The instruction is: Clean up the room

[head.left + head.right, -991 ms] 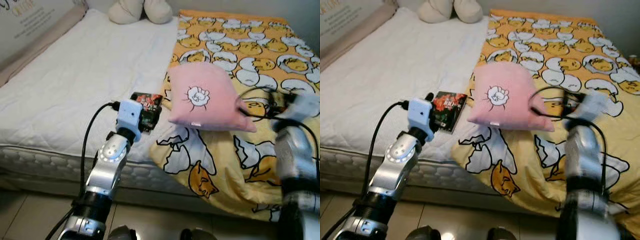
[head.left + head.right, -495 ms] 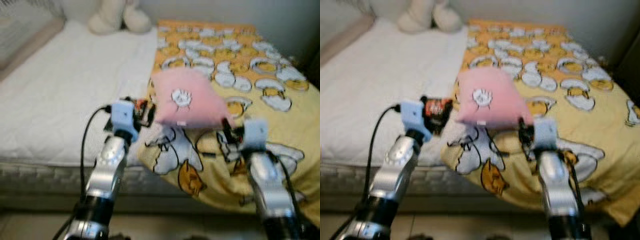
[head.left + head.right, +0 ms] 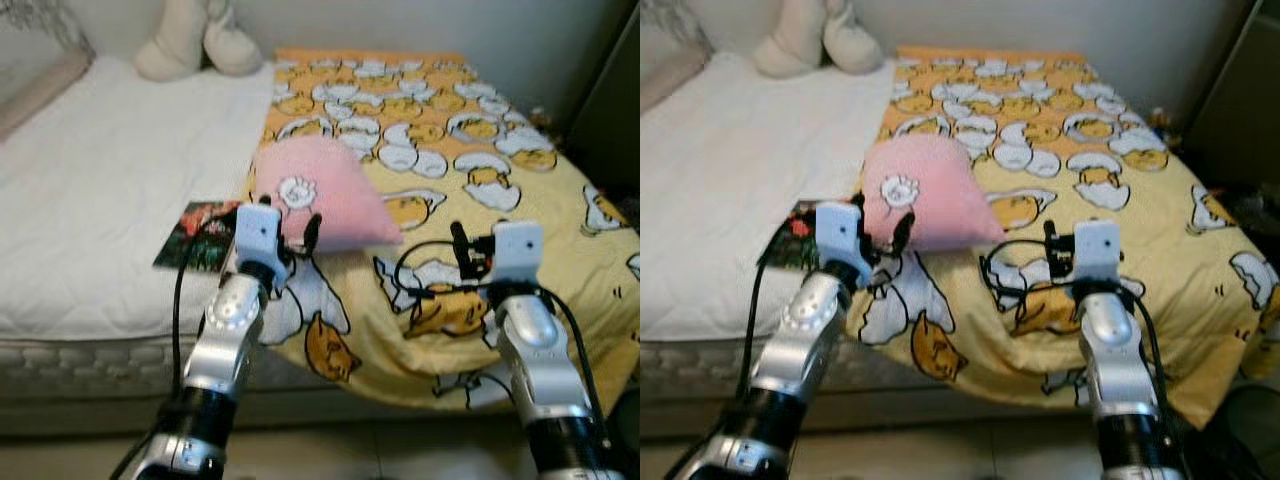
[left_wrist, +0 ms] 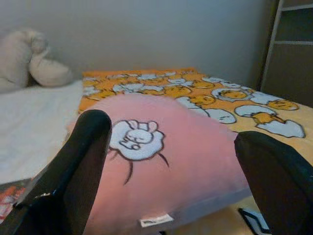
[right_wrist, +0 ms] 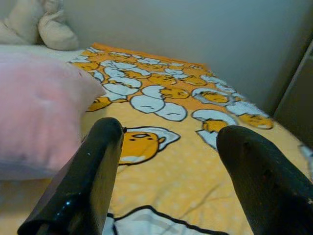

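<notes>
A pink pillow [image 3: 325, 195] with a white cartoon drawing lies on the bed, across the edge of the yellow egg-print blanket [image 3: 450, 150]. My left gripper [image 3: 298, 240] is open just in front of the pillow's near edge. In the left wrist view the pillow [image 4: 186, 161] sits ahead between the two spread fingers [image 4: 73, 181]. My right gripper [image 3: 468, 250] hovers open over the blanket, to the right of the pillow, with nothing between its fingers [image 5: 83, 186]. A dark book [image 3: 195, 235] lies flat on the white sheet beside the left wrist.
A cream plush toy [image 3: 190, 40] rests at the head of the bed. The white mattress cover [image 3: 90, 180] spreads to the left. A dark cupboard [image 3: 610, 110] stands right of the bed. Tiled floor [image 3: 380, 450] runs below the bed's front edge.
The camera has swung right, so the whole scene slid left. My left gripper is now at the pillow's edge instead of over the book. The right arm has shifted over the blanket.
</notes>
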`<state>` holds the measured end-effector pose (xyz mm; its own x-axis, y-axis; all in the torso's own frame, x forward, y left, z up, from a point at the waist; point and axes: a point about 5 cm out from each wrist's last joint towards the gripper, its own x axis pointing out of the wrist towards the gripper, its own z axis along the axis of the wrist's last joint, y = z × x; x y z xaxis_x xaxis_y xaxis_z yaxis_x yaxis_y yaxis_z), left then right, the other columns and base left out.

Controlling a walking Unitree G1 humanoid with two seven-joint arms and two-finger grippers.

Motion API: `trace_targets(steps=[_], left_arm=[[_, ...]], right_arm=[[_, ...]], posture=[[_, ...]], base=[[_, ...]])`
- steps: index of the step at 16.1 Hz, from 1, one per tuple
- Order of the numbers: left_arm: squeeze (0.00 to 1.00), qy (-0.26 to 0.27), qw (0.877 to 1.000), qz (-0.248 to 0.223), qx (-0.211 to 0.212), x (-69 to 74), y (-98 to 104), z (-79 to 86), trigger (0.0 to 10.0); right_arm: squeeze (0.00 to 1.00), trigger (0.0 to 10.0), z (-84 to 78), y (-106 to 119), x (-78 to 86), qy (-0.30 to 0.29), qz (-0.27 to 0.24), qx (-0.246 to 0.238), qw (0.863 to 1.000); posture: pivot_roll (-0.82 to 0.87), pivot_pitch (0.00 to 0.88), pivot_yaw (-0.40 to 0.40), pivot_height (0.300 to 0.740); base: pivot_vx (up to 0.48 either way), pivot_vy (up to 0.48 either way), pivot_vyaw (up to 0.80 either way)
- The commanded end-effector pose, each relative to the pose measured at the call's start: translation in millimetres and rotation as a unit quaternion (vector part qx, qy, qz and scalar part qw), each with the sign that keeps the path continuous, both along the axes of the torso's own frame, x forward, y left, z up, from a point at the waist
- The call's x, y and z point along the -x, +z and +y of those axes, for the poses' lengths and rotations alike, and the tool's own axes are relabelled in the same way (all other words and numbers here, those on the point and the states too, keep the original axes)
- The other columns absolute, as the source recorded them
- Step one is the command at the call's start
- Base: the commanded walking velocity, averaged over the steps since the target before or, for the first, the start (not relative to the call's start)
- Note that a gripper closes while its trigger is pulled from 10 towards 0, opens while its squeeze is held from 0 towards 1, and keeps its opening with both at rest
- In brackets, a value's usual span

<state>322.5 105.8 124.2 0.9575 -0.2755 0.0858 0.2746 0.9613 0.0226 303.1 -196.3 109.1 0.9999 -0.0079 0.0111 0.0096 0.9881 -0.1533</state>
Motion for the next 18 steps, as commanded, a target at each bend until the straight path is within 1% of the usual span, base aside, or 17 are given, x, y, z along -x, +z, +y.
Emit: trace_targets(steps=[1,2,3,5,7,10,13,15,16,17,18], left_arm=[[0.00,0.008,1.000,-0.011,-0.006,-1.7,4.3,6.2,10.0],[0.00,0.000,1.000,-0.015,0.010,-0.7,6.6,6.1,10.0],[0.00,0.005,1.000,-0.013,0.017,-0.6,7.0,7.1,10.0],[0.00,0.028,0.999,-0.012,0.029,-2.5,8.6,8.4,10.0],[0.00,0.025,0.999,-0.013,0.031,-3.1,9.9,8.0,10.0],[0.00,0.035,0.999,-0.010,0.028,-5.1,10.5,13.1,10.0],[0.00,0.045,0.998,-0.022,0.038,-9.8,19.1,15.0,10.0],[0.00,0.051,0.997,-0.045,0.044,-13.2,34.1,19.1,10.0],[0.00,0.044,0.996,-0.068,0.043,-14.4,48.1,17.5,10.0],[0.00,0.042,0.996,-0.070,0.048,-15.5,51.6,15.8,10.0],[0.00,0.042,0.996,-0.069,0.048,-16.1,51.6,15.5,10.0]], right_arm=[[0.00,10.0,5.1,3.1,-3.8,0.004,-0.004,-0.013,1.000],[0.00,10.0,6.1,2.5,-3.9,0.005,-0.003,-0.011,1.000],[0.00,10.0,7.0,2.5,-4.1,0.007,-0.004,-0.010,1.000],[0.00,10.0,12.1,2.6,-6.4,0.015,-0.004,-0.004,1.000],[0.00,10.0,14.4,2.6,-7.6,0.018,-0.004,-0.006,1.000],[0.00,10.0,17.2,2.1,-9.5,0.022,-0.003,-0.010,1.000],[0.00,10.0,18.4,5.6,-13.5,0.028,-0.009,-0.011,0.999],[0.00,10.0,17.4,15.7,-17.1,0.026,-0.024,-0.011,0.999],[0.00,10.0,16.8,32.4,-22.3,0.023,-0.049,-0.019,0.998],[0.00,10.0,16.0,40.6,-25.6,0.024,-0.058,-0.028,0.998],[0.00,10.0,16.4,43.3,-27.3,0.027,-0.059,-0.027,0.998]], posture=[[-0.10,0.000,-0.002,0.740],[-0.10,0.000,0.002,0.740],[-0.10,0.000,0.002,0.740],[-0.09,0.000,0.005,0.740],[-0.09,0.000,0.006,0.740],[-0.08,0.000,0.003,0.740],[-0.08,0.000,0.000,0.740],[-0.07,0.000,0.001,0.740],[-0.07,0.000,0.003,0.740],[-0.07,0.000,0.004,0.740],[-0.07,0.000,0.007,0.740]], base=[[0.000,0.000,0.00],[0.000,0.000,0.00],[0.446,0.000,0.00],[0.461,0.000,0.00],[0.461,0.000,0.00],[0.453,0.000,0.00],[0.440,0.000,0.00],[0.442,0.000,0.00],[0.439,0.000,0.00],[0.442,0.000,0.00],[0.439,0.000,0.00]])
